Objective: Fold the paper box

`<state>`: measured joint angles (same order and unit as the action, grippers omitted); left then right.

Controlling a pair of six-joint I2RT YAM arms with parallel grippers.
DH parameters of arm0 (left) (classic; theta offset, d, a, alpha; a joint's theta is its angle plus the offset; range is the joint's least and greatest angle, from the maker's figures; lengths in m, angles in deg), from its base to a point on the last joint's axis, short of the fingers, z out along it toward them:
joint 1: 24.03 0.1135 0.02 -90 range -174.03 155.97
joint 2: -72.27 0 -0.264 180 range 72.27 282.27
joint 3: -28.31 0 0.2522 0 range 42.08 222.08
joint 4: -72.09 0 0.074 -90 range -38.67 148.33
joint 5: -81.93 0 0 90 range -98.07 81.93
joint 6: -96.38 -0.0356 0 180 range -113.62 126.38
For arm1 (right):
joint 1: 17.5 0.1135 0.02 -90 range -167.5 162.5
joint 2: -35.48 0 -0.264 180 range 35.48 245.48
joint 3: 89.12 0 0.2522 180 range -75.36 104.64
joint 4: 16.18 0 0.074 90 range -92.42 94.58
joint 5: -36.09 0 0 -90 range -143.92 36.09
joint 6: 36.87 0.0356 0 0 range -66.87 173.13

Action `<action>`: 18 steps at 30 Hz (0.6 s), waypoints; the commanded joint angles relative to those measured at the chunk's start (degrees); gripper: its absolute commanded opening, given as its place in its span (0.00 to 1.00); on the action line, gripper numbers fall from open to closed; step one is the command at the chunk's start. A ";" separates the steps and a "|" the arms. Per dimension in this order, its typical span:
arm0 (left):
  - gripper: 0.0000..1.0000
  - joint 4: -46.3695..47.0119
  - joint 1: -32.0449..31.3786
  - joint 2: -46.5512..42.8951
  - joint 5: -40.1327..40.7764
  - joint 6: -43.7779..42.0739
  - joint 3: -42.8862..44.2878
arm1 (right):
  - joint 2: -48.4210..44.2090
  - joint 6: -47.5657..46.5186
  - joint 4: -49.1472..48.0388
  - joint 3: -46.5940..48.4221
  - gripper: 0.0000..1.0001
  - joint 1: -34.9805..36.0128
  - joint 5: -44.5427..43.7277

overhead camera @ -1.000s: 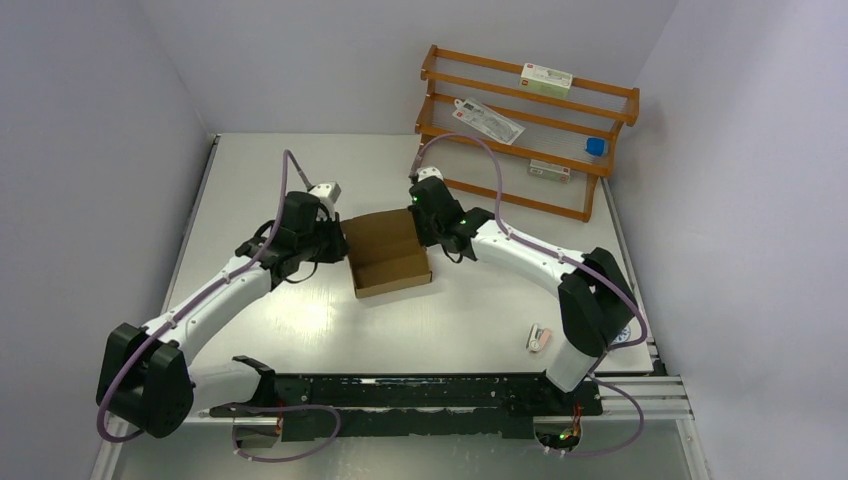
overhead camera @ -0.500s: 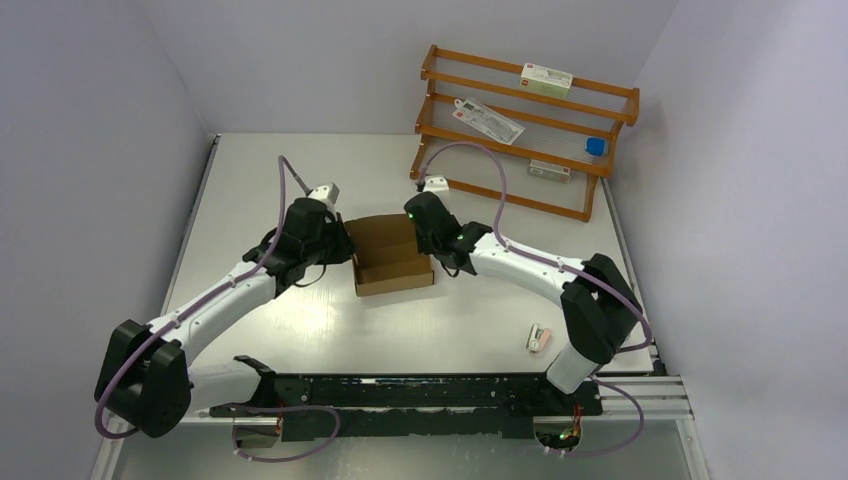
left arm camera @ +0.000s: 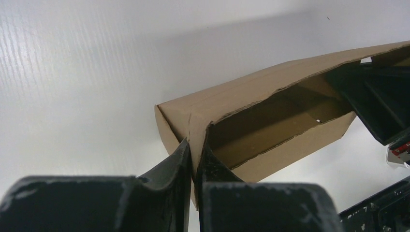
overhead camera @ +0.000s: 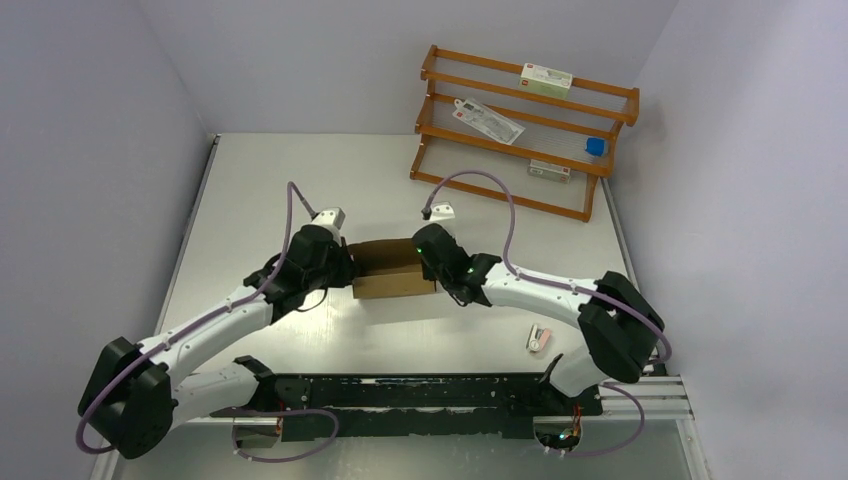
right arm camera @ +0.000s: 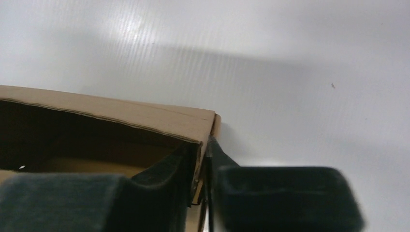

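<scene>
Left fingers (left arm camera: 180, 162) and right fingers (right arm camera: 167, 171) pinch opposite end walls of the paper box (overhead camera: 388, 268), its top open.

This is a robot lab's test cell. A black rail (overhead camera: 430, 385) carries a left arm (overhead camera: 215, 320) and a right arm (overhead camera: 540, 285), both white and bolted side by side, with purple cables (overhead camera: 480, 180) looping off them. Beyond the rail lies a white tabletop (overhead camera: 300, 180), shut in by plain pale walls (overhead camera: 100, 100) to the rail's left, right and far side. Far beyond the rail, to the right, a wooden rack (overhead camera: 426, 100) stands against the wall with a few packets (overhead camera: 487, 120). Just beyond the rail, the arms hold a plain brown box (overhead camera: 390, 268) between them.
</scene>
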<state>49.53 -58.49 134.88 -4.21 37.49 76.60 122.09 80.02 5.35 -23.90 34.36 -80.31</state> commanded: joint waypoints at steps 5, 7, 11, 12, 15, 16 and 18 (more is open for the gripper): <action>0.11 2.99 -2.55 -3.55 0.47 0.23 -2.23 | -8.16 1.34 -5.67 -1.64 0.38 2.56 4.27; 0.11 2.67 -2.91 -3.80 1.63 0.10 -2.56 | -10.23 1.06 -5.14 -1.96 0.46 2.56 4.83; 0.11 3.01 -3.95 -4.07 4.22 0.23 -3.48 | -13.83 0.50 -3.60 -2.60 0.65 2.56 4.95; 0.10 3.54 -4.26 -4.19 4.95 0.34 -3.76 | -14.58 0.24 -3.82 -3.00 0.73 2.55 4.95; 0.09 5.15 -5.20 -4.27 7.21 0.74 -4.57 | -16.17 -0.76 -4.01 -4.04 1.00 2.46 3.44; 0.09 5.46 -5.64 -4.07 8.04 0.80 -4.63 | -16.53 -1.04 -3.87 -4.11 1.00 2.44 3.34; 0.08 5.97 -6.59 -3.63 10.00 1.00 -4.64 | -17.19 -1.44 -3.50 -3.81 1.00 2.42 4.20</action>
<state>52.42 -63.47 131.28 1.16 37.88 72.84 106.39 79.61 2.51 -27.20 36.59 -75.96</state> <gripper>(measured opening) 0.090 0.994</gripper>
